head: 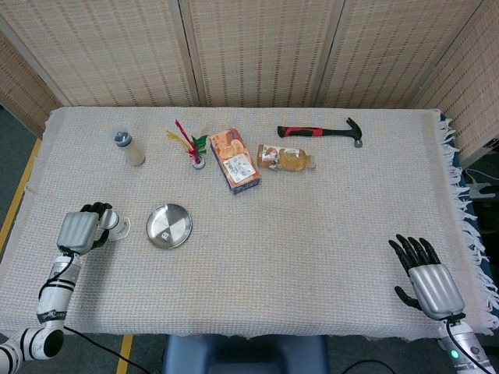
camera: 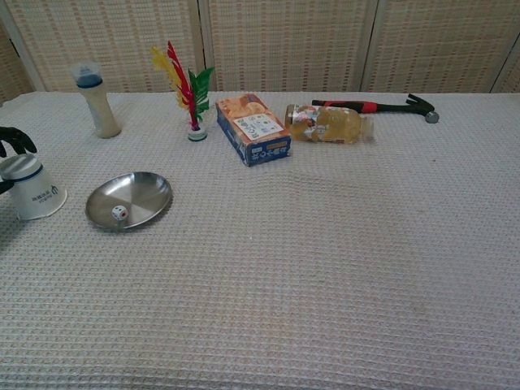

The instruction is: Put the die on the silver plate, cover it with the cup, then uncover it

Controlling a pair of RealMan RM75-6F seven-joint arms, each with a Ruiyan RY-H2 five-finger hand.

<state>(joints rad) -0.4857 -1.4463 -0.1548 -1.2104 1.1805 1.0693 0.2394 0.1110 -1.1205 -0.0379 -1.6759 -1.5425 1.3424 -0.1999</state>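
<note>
Now my left hand (head: 79, 231) curls around the upturned cup (camera: 31, 188), die (camera: 119, 213) on the plate (camera: 146, 188), right hand (head: 429, 279) spread, holding nothing

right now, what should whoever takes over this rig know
Left hand: fingers curled around the upside-down white paper cup standing on the cloth left of the round silver plate; grip not confirmed.
Right hand: open, holding nothing, near the table's front right edge.
Small white die: on the plate.
Done: die placed.
Whether the cover and uncover steps have happened is not visible.
</note>
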